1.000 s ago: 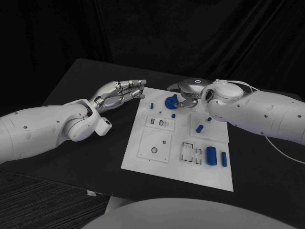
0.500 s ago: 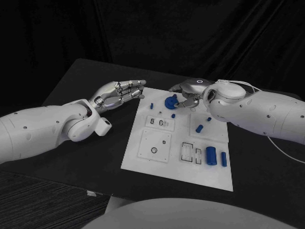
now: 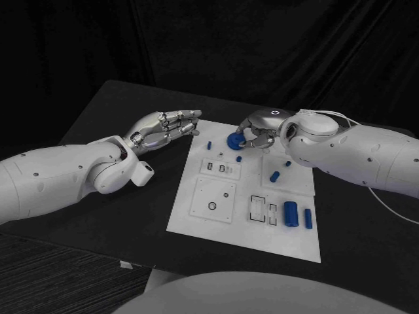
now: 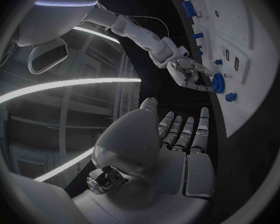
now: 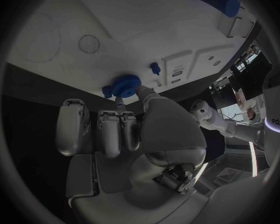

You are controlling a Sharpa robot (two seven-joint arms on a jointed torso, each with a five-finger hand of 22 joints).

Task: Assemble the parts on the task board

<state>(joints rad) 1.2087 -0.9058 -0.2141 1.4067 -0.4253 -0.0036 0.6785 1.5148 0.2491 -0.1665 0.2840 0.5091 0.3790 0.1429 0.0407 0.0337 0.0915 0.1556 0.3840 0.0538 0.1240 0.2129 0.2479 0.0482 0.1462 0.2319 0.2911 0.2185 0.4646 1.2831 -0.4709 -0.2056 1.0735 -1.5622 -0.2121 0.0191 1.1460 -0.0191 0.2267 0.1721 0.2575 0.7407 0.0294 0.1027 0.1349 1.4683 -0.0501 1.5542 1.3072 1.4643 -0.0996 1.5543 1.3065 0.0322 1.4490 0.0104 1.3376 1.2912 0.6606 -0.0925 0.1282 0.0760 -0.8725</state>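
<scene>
Blue round part point(image 3: 235, 140) sits at the far end of the white task board point(image 3: 219, 216), near its middle width, with the right hand point(image 3: 256, 131) on it; its fingers point(image 5: 144, 90) pinch the round part, thumb tip touching its rim in the right wrist view. A small blue peg point(image 3: 237, 158) stands just beside it on the board, nearer the robot. Further toward the near end, right side of the board: a short blue cylinder point(image 3: 275, 175), then a big blue cylinder point(image 3: 291, 212) and a thin blue bar point(image 3: 308, 218) lying side by side. The board lies in the middle of the black table point(image 3: 106, 124). Left hand point(image 3: 164, 128) hovers off the board's far left corner, fingers point(image 4: 185, 132) held out fairly straight and close together, holding nothing, apart from the parts.
</scene>
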